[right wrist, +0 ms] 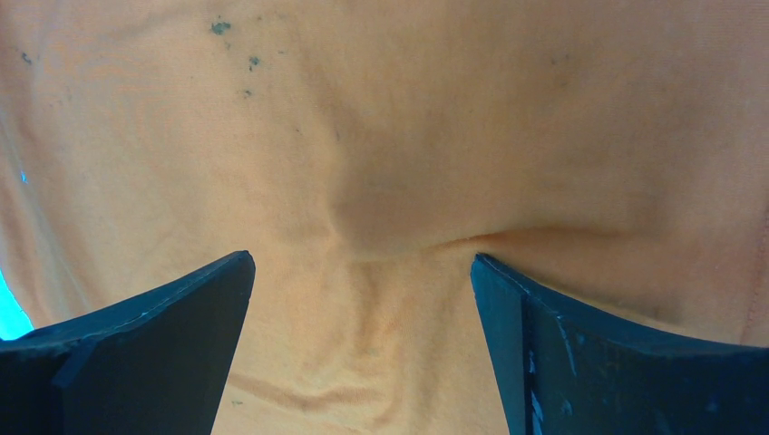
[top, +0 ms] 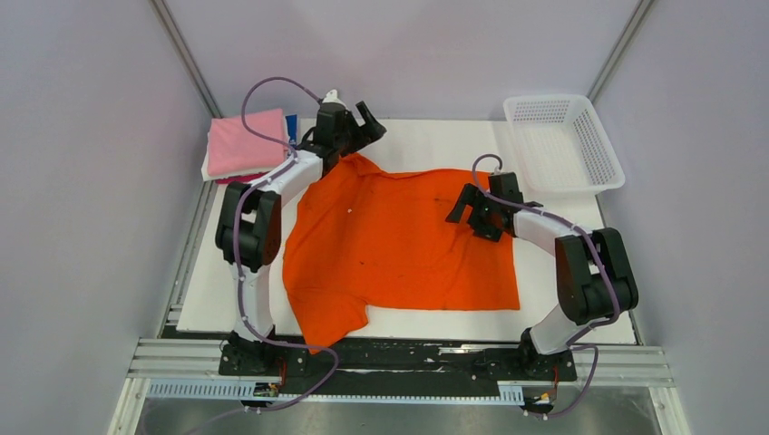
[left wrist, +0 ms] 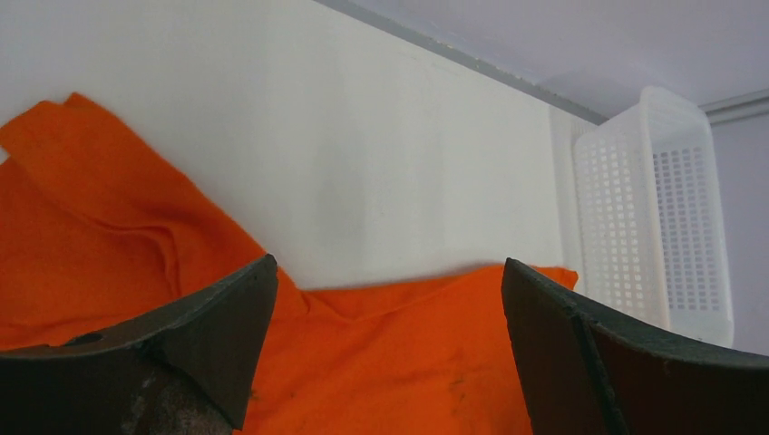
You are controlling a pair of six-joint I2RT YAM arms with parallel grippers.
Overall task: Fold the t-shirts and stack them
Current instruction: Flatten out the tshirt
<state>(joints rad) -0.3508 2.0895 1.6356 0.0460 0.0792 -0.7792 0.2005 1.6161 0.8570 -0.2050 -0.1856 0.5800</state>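
Observation:
A large orange t-shirt lies spread on the white table, one sleeve hanging over the near edge. It also shows in the left wrist view and fills the right wrist view, washed pale. My left gripper is open and empty above the shirt's far left corner. My right gripper is open and empty just over the shirt's right part. A folded stack with a pink shirt on top, blue, white and red edges under it, sits at the far left.
A white plastic mesh basket stands at the far right corner; it also shows in the left wrist view. Bare white table lies between the stack and the basket. Grey walls close in on three sides.

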